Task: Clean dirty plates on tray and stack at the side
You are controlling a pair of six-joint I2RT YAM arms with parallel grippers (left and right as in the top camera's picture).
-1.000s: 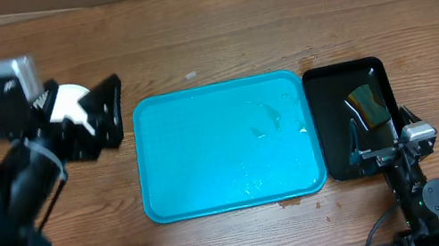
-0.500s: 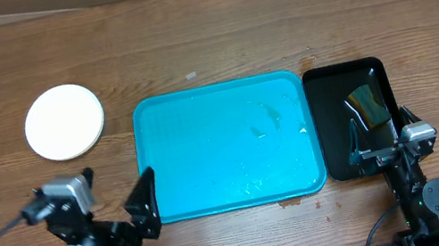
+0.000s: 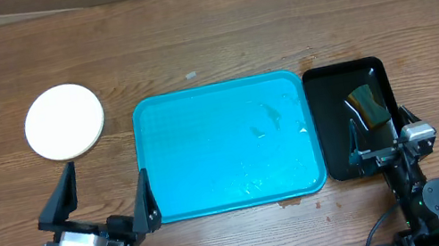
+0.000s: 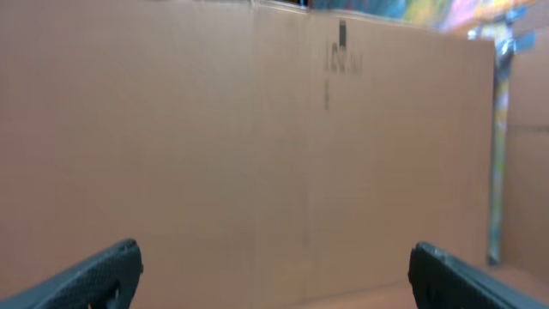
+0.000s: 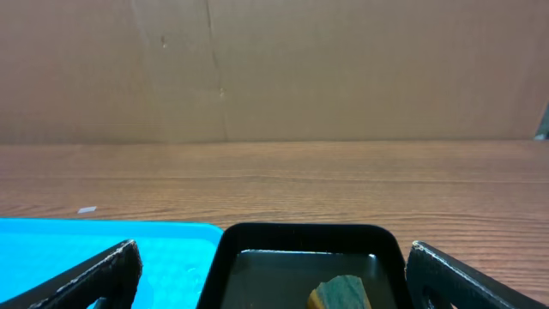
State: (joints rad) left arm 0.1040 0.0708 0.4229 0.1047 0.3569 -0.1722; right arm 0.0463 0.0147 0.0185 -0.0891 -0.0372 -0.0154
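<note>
A round white plate stack [image 3: 64,122] lies on the wood table left of the turquoise tray [image 3: 223,145]. The tray holds no plates, only wet smears. How many plates are in the stack cannot be told. My left gripper [image 3: 104,200] is open and empty at the front left, beside the tray's near left corner. Its wrist view shows only a cardboard wall between its fingers [image 4: 273,270]. My right gripper [image 3: 380,135] is open and empty at the near end of the black tray [image 3: 344,83]. Its wrist view shows its spread fingers [image 5: 273,275] and the tray's corner [image 5: 103,236].
The black tray [image 5: 304,236] holds dark water and a green-yellow sponge [image 3: 367,103], which also shows in the right wrist view [image 5: 340,294]. A cardboard wall [image 5: 274,69] stands behind the table. Small reddish spots [image 3: 292,202] lie by the turquoise tray's near edge.
My left arm has pulled back from the plate stack toward the table's front left edge. The plates stay at the left. The right arm has not moved.
</note>
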